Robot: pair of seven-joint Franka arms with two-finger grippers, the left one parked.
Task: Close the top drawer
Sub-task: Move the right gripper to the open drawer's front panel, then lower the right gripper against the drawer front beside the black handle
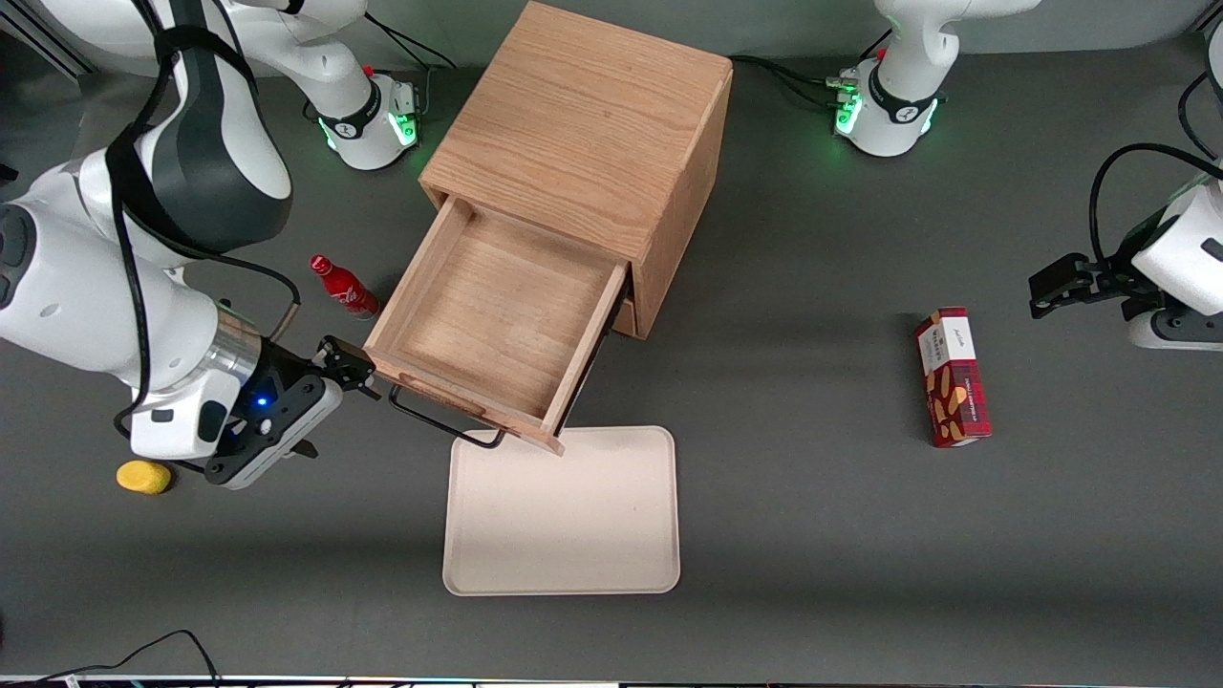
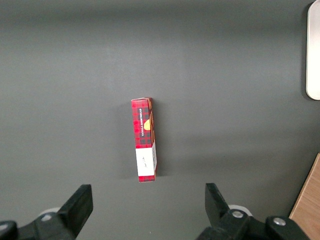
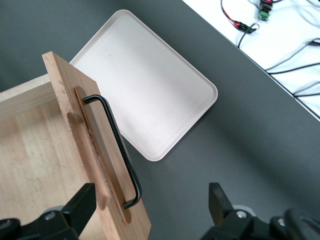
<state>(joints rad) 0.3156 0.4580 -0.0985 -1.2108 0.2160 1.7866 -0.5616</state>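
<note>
The top drawer [image 1: 497, 315] of the oak cabinet [image 1: 583, 124] is pulled far out and its inside is bare. A black wire handle [image 1: 439, 420] runs along its front panel. My right gripper [image 1: 330, 406] hovers high beside the end of that panel that lies toward the working arm's end of the table, and it is open. In the right wrist view the gripper [image 3: 150, 205] has its fingers wide apart, with the end of the drawer's front panel [image 3: 65, 100] and the end of the handle [image 3: 117, 145] between them. Nothing is held.
A cream tray [image 1: 564, 511] [image 3: 145, 85] lies on the table in front of the drawer, nearer the front camera. A red bottle [image 1: 342, 285] lies beside the drawer's side wall. A yellow object [image 1: 143, 476] sits near my wrist. A red box [image 1: 953, 377] [image 2: 144, 140] lies toward the parked arm's end.
</note>
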